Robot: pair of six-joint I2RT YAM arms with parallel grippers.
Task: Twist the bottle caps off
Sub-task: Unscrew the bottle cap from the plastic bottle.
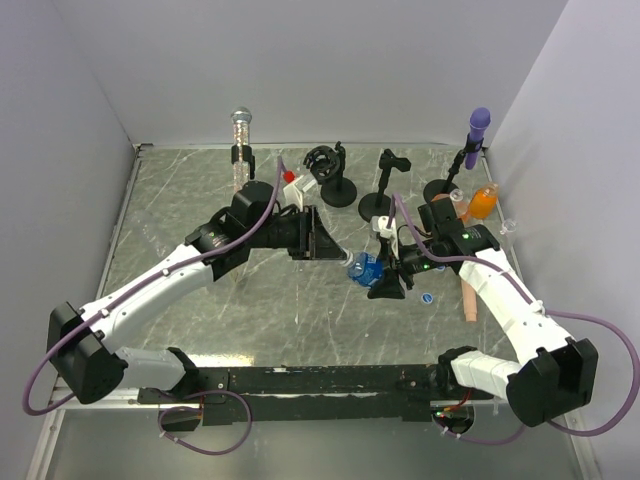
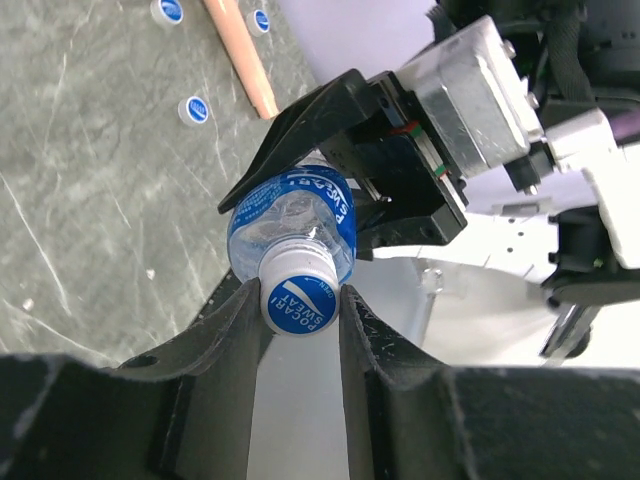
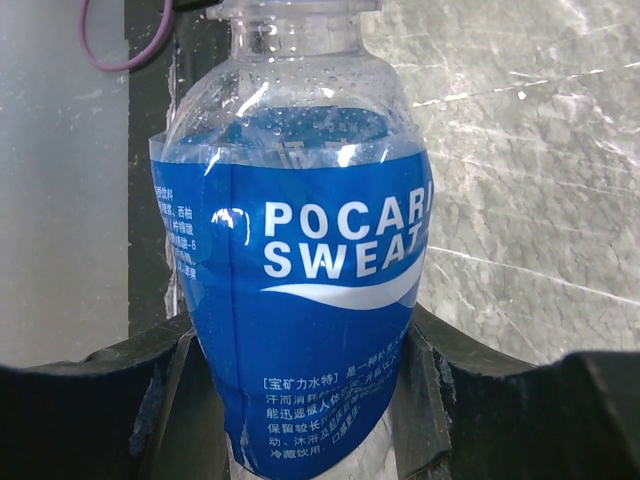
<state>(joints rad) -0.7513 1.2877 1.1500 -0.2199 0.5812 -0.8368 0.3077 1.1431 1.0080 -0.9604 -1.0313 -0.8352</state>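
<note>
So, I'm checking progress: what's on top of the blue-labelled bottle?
A blue-and-white cap sits on the neck of the bottle, clamped by the left hand. The cap covers the mouth and threads, so whether it has loosened cannot be seen.

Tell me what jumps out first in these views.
A blue-labelled bottle is held centre-scene from both ends: the right gripper clamps its body, the left gripper pinches its cap. Loose caps lie on the table nearby. A purple microphone stands at back right.
</note>
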